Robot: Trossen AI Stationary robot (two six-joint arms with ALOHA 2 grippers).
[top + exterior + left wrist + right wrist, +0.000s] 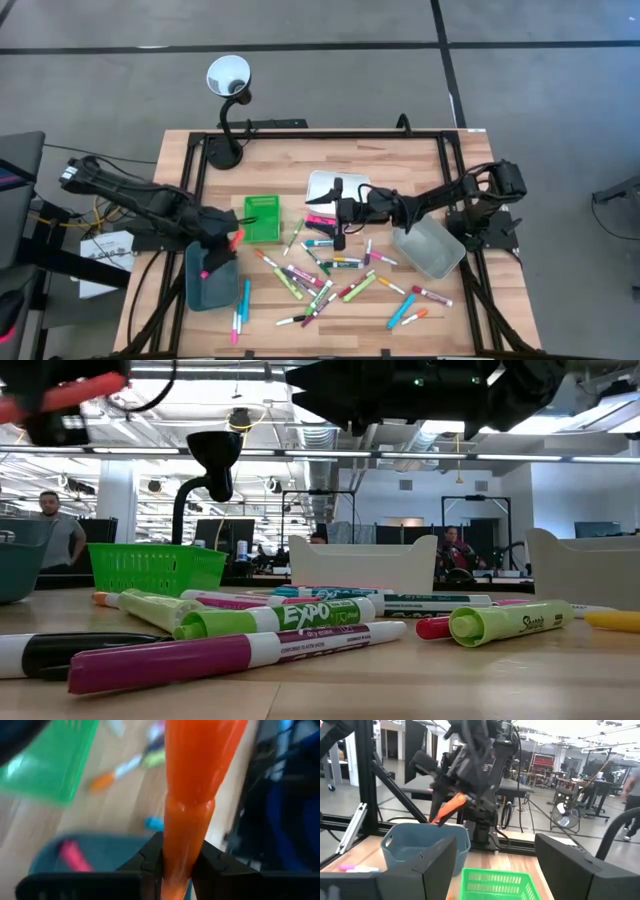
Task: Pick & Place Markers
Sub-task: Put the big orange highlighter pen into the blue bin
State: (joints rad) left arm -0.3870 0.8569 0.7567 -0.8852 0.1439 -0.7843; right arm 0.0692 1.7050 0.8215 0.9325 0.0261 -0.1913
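Note:
My left gripper [226,240] is shut on an orange marker [192,780] and hangs over the teal tray's [210,285] far end. A pink marker [75,855] lies inside that tray. My right gripper [336,213] stands open and level at the table's middle, just near of the white tray [322,183], with a pink marker [320,220] lying under it. Several markers [330,275] lie scattered flat on the wood in front. In the right wrist view the open right gripper [495,847] faces the left arm and the orange marker [449,807]. My left gripper pinches the orange marker between its two fingers [150,862] at the marker's narrower end [182,845]. The marker sticks out ahead of the fingers, slanting up. It is lifted clear, its free end [432,819] above the teal tray's rim.
A green basket tray [262,218] stands just right of the left gripper. A clear grey tray [430,250] sits at the right under the right arm. A lamp [228,80] on a black base stands at the far edge. A black frame rail [320,134] bounds the table.

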